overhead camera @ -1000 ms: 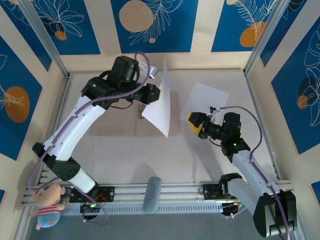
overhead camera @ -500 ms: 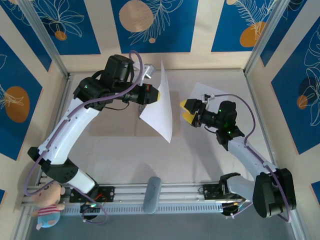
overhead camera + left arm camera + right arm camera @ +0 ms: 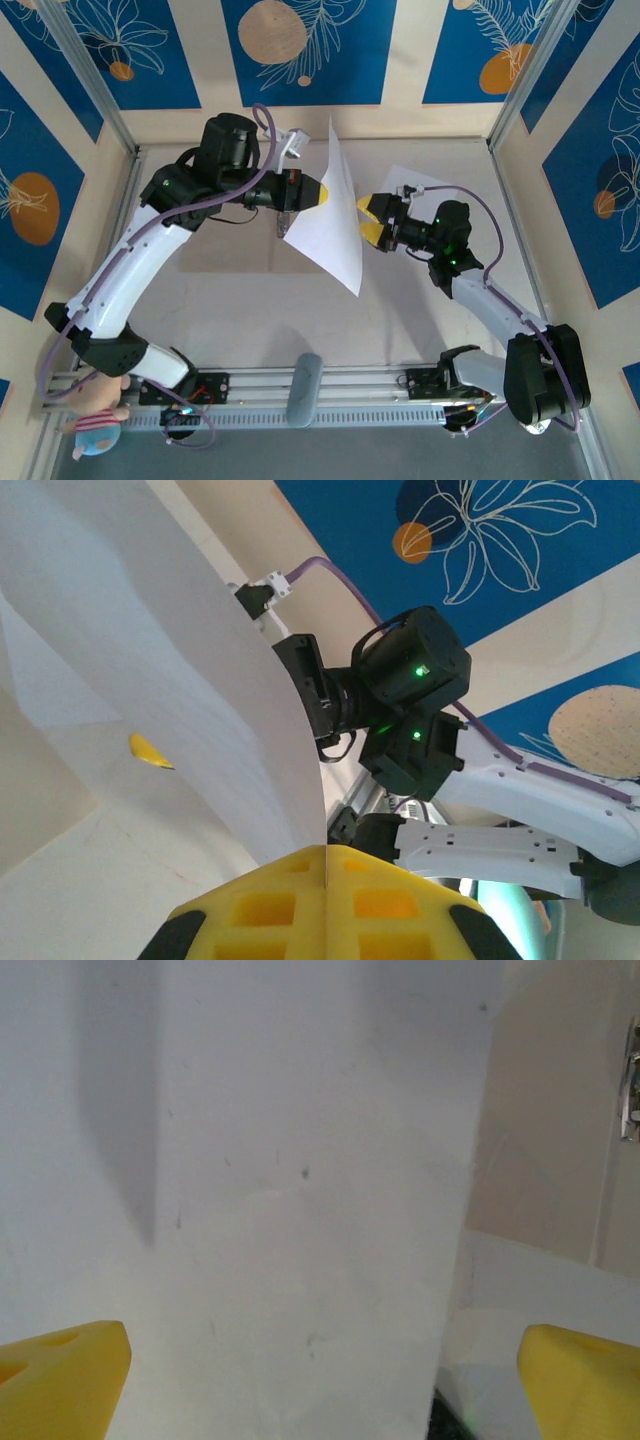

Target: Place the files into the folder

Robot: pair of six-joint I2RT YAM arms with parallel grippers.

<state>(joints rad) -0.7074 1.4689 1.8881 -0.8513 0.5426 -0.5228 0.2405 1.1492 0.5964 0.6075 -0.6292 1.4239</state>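
The left gripper (image 3: 314,190) is pinching one white sheet (image 3: 335,220) upright above the middle of the table (image 3: 230,290), while the right gripper (image 3: 369,220) is facing it with jaws spread wide, apparently not touching, and a second sheet (image 3: 440,182) is lying flat behind.

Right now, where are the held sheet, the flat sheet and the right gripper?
held sheet (image 3: 328,220): top view, middle.
flat sheet (image 3: 415,177): top view, far part.
right gripper (image 3: 364,220): top view, between fingertips.
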